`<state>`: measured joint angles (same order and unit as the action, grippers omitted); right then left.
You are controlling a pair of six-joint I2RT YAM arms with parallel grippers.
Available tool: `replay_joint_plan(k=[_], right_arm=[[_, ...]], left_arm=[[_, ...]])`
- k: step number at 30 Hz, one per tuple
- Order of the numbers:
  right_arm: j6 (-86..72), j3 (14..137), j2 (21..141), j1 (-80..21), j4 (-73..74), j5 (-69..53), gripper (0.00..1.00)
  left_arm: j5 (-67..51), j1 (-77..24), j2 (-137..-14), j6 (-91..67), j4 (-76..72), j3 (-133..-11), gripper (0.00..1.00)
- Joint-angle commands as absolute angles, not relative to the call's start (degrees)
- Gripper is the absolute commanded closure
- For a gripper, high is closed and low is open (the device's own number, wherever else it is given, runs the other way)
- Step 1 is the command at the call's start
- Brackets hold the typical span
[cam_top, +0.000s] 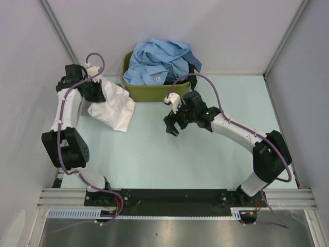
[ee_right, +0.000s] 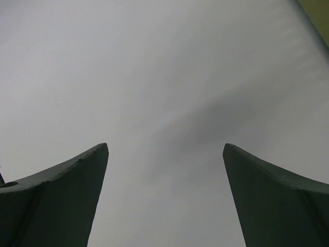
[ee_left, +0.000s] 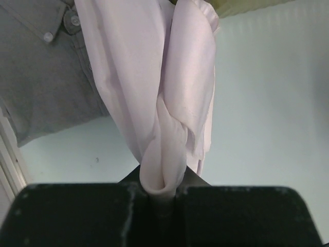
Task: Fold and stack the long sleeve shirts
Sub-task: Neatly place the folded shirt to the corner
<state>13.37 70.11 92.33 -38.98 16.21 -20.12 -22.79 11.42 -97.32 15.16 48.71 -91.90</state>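
Note:
A crumpled white long sleeve shirt (cam_top: pixel 114 106) hangs from my left gripper above the table's left side. My left gripper (cam_top: pixel 95 88) is shut on a fold of it. In the left wrist view the white cloth (ee_left: pixel 169 92) runs down into the closed left gripper (ee_left: pixel 163 186). Grey buttoned cloth (ee_left: pixel 41 82) shows behind it at the upper left. Several light blue shirts (cam_top: pixel 160 63) are heaped in the tub. My right gripper (cam_top: pixel 172 126) hovers open over bare table near the middle; the right wrist view shows this gripper (ee_right: pixel 164 149) with nothing between its fingers.
The olive-green tub (cam_top: pixel 154 91) stands at the back centre, just beyond the right gripper, and its corner (ee_right: pixel 320 15) shows in the right wrist view. White walls close in the table on the left, back and right.

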Motion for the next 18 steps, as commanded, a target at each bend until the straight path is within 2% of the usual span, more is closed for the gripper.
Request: replay_joint_plan(k=[1, 18], right_arm=[[14.15, 69.79, 89.91, -38.76, 15.64, -19.60, 0.00], [15.38, 69.70, 89.47, -38.23, 16.87, -18.72, 0.00]], left_arm=[[-25.14, 12.22, -98.69, 17.93, 45.09, -97.81, 1.00], [-28.82, 20.83, -111.08, 5.64, 27.79, -102.57, 1.00]])
